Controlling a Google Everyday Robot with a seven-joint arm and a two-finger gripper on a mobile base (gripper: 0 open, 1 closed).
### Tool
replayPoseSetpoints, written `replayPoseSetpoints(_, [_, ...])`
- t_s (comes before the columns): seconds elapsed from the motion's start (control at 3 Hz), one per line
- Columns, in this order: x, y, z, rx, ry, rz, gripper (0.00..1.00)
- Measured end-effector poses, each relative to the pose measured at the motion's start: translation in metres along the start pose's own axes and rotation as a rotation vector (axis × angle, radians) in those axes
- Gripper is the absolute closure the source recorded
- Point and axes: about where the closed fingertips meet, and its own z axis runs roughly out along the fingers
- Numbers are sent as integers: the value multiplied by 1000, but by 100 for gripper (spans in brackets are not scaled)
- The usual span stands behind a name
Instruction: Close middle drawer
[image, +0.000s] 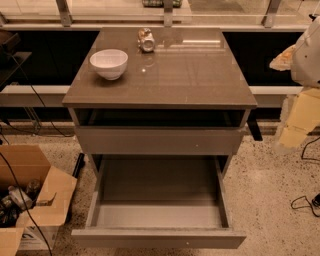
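**Middle drawer wide open, 0 progress on closing**

My gripper (299, 122) sits at the right edge of the camera view, off the cabinet's right side and apart from it. It is fully open, and I see nothing grasped in it.

The middle drawer (160, 216) is down and to the left of the gripper in view. It is pulled far out toward the camera, with its bare floor showing and nothing inside. Its front panel (159, 239) lies lowest in view, well apart from the gripper. The drawer front (160, 141) above it sits further back, with a dark gap under the cabinet top (200, 75).

Up-left of the gripper on that top are 1 white bowl (109, 63) and 1 small shiny object (146, 40), too small to name. A cardboard box (35, 195) sits on the ground, on the far side of the cabinet from the gripper.

My read: nothing done yet. Left to do: bring the gripper round to the front panel, make contact, and push the drawer fully in.
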Motion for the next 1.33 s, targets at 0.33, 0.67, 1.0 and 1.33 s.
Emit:
replayPoseSetpoints(0.33, [0, 0, 0, 0, 0, 0, 0])
replayPoseSetpoints(0.67, [-1, 0, -1, 6, -2, -1, 7])
replayPoseSetpoints(1.0, [4, 8, 12, -11, -25, 3, 30])
replayPoseSetpoints(1.33, [20, 26, 48, -57, -66, 14, 54])
